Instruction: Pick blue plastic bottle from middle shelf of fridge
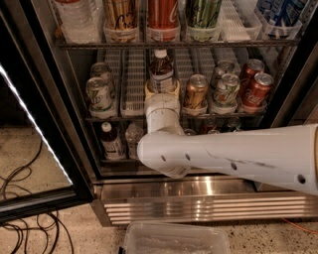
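The blue plastic bottle point(161, 70), with dark drink, a white cap and a pale label, stands upright in the middle lane of the middle shelf point(133, 82) of the fridge point(208, 186). My gripper point(161, 90) reaches into that lane at the bottle's lower part, at the end of the white wrist and arm point(233, 156). The wrist hides its tips and the bottle's base. Green cans point(98, 94), a gold can point(195, 92) and red cans point(257, 88) stand in the lanes on both sides.
The upper rack holds tall slim cans point(161, 15) and a clear water bottle point(74, 20). The lower rack holds a small red-label bottle point(110, 142). The open glass door point(35, 129) stands at left. A clear plastic bin point(174, 239) and cables point(25, 230) lie on the floor.
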{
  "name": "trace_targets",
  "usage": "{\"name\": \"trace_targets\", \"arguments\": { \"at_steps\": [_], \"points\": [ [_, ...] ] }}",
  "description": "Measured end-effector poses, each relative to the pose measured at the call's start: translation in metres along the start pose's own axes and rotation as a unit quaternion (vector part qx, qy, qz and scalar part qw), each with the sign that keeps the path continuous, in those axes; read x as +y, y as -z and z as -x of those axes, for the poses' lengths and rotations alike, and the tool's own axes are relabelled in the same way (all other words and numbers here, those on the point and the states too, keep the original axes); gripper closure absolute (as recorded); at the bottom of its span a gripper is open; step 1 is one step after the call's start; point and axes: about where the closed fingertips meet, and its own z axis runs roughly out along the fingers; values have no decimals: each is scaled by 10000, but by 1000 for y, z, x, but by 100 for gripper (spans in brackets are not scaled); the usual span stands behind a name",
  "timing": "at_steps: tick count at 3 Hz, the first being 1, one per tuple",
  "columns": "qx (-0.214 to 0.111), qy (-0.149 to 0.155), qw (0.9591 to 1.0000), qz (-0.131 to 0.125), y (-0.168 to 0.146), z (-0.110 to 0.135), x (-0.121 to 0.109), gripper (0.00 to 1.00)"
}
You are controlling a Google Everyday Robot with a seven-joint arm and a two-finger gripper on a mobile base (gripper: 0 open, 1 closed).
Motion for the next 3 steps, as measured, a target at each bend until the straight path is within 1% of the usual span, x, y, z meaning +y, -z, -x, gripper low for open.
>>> {"name": "trace_targets", "arguments": {
  "at_steps": [1,2,3],
  "points": [
    [-365,-188,9992,-20,-9,-9,7,100],
    [-563,-319,9979,-1,-18,-12,12,100],
    [-563,-319,9979,-1,-18,-12,12,100]
  ]
}}
